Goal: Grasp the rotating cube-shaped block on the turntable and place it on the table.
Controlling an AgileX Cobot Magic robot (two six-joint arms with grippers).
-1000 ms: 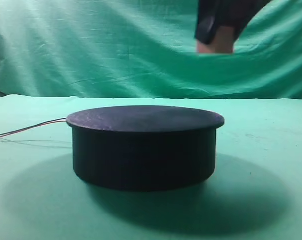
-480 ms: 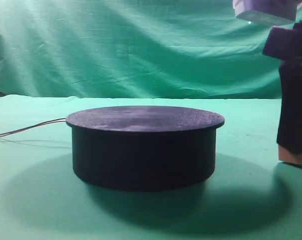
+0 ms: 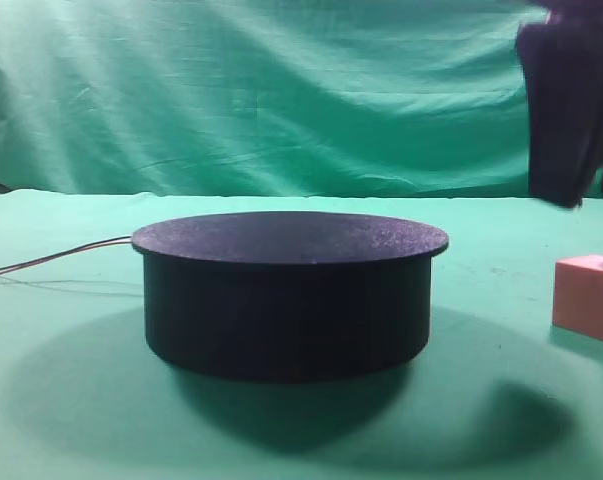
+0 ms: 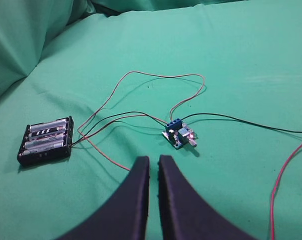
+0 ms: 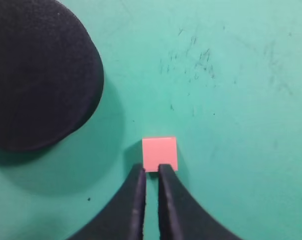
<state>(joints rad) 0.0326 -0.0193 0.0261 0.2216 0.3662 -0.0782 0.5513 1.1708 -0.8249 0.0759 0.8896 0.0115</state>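
— Cube (image 3: 588, 297) sits on the green desk (image 3: 71, 420), off to the right of the turntable (image 3: 289, 292) and well apart from it. Nothing is holding it.

— And the right pincer (image 5: 151, 167)?

— Up above the cube, clear of it. From its own camera the two dark fingers (image 5: 133, 200) stand nearly together, only a thin slit between them, with nothing pinched. In the high view it is just a dark shape at the top right, above the cube.

— The left one?

— Left pincer (image 4: 154, 160) is closed too, fingers almost touching, empty. It hangs over a small circuit board (image 4: 179, 135) with a blue terminal block, and a black battery holder (image 4: 45, 140) lies off to the side. Red and black wires (image 4: 140, 95) run between them across the cloth. A pair of thin wires also leaves the turntable's left side.
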